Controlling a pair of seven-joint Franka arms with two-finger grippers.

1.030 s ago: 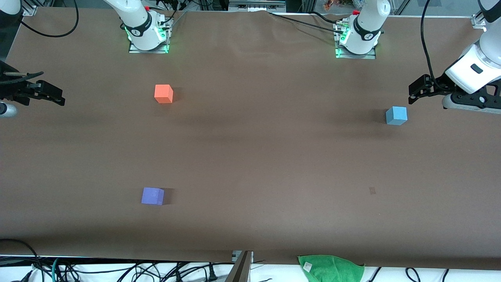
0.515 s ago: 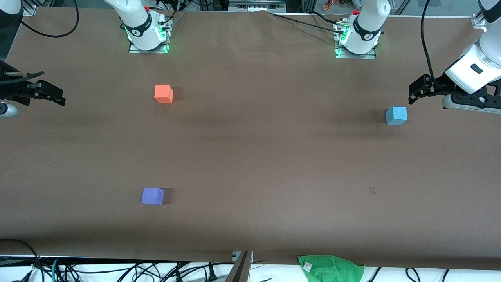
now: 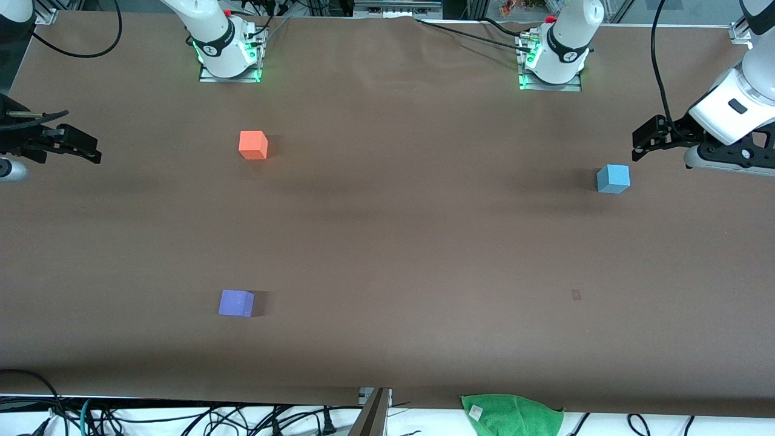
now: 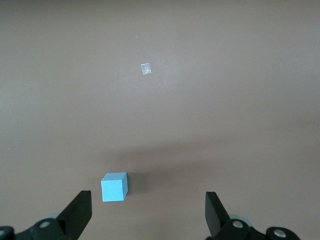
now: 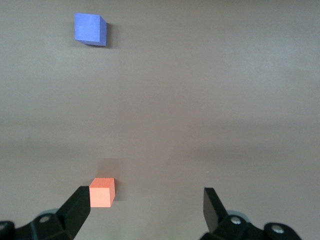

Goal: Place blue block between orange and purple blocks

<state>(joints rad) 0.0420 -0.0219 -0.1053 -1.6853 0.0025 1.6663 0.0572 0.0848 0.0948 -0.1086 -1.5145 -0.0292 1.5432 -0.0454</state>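
Wide-open jaws on both grippers: left gripper hangs near blue block, ready to grasp; right gripper waits.

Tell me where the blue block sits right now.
The blue block rests on the table toward the left arm's end, with the open left gripper hanging close by, well apart from the orange block and purple block.

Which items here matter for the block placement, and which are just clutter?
Job: blue block, orange block, purple block, open left gripper, open right gripper.
Lying about: green cloth, small tape scrap.
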